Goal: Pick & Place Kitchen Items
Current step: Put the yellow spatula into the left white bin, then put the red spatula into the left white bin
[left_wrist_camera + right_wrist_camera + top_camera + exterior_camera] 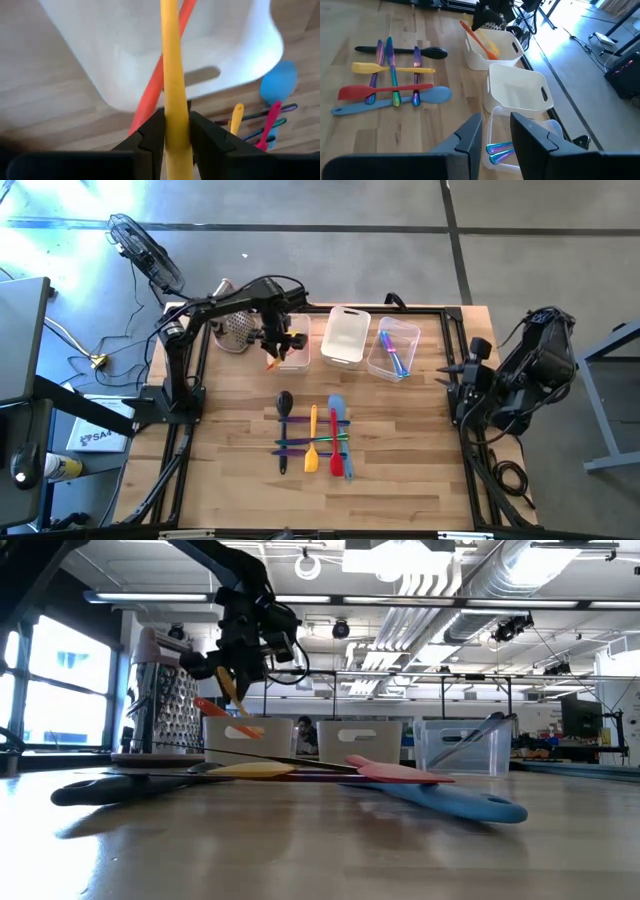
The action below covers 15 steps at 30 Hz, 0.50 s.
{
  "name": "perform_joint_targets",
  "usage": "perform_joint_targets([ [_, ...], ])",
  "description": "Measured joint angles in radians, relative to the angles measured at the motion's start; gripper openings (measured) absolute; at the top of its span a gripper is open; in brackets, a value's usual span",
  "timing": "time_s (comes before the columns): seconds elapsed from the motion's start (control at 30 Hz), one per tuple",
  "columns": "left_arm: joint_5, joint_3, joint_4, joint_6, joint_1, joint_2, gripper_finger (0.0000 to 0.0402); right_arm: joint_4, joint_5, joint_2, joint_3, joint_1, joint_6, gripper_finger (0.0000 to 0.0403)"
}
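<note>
My left tool (176, 131): fingers clamped on a slim yellow plastic utensil (172, 75), held above the leftmost white rectangular plastic bin (294, 340), where a slim orange plastic utensil (479, 41) leans. My right tool (496, 131): jaws slightly parted, holding nothing, parked at the right edge of the wooden surface (400, 490). Remaining utensils (314, 436): crossed pile mid-surface, near the bins.

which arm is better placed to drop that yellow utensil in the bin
Left. Its gripper already grips the yellow utensil over the left bin, which holds an orange one. The right gripper waits empty at the table's right edge.
</note>
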Motion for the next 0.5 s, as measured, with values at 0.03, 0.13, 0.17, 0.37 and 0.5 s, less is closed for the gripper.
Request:
perform_joint_targets([
  [0.03,-0.013,0.0,0.015,0.0,0.0,0.0,0.0082,0.0,-0.001,-0.003,0.0,-0.004,-0.004,0.0094],
  [0.13,-0.074,0.0,0.031,0.0,-0.001,0.0,0.0083,0.001,-0.001,-0.011,-0.003,-0.009,-0.005,0.0094],
  [0.17,-0.085,0.0,0.037,0.0,-0.001,0.0,0.0084,0.001,-0.002,-0.014,-0.011,-0.01,-0.005,0.0094],
  [0.37,-0.071,0.0,0.042,0.067,-0.001,0.0,0.0085,0.014,-0.003,-0.061,-0.092,-0.009,0.073,0.0094],
  [0.5,0.063,0.001,0.033,0.12,0.012,-0.008,0.0085,0.064,-0.003,-0.103,-0.154,-0.009,0.093,0.0094],
])
